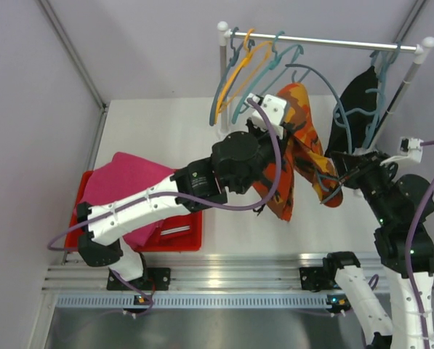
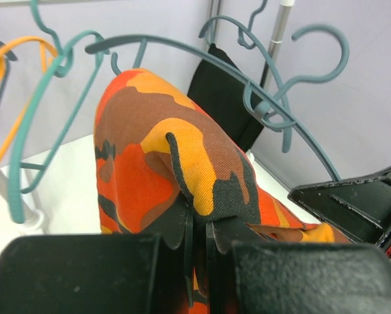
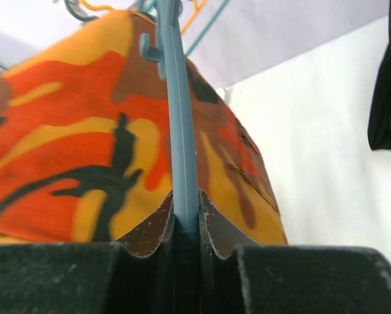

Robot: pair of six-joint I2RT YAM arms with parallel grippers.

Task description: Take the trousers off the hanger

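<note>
Orange camouflage trousers point(image 2: 162, 157): draped over a blue-grey hanger point(image 3: 182, 124), held up above the white table point(image 1: 166, 131) between the two arms and just in front of the rail point(image 1: 326, 41). Whether the hanger's hook rests on the rail cannot be told

Left gripper point(image 2: 198, 226): clenched, a fold of the camouflage cloth pinched between its fingers near the top of the garment

Right gripper point(image 3: 185, 219): clenched on the thin bar of the blue-grey hanger, which runs straight up out of the jaws, with the camouflage cloth lying behind it

Black trousers point(image 1: 355, 102): hanging on a hanger at the right end of the rail, apart from both grippers

Magenta pink trousers point(image 1: 126, 182): heaped in the red tray point(image 1: 184, 238) on the left of the table, partly under the left arm

Orange hanger point(image 1: 238, 73) and teal hangers point(image 1: 275, 58): on the left part of the rail
</note>
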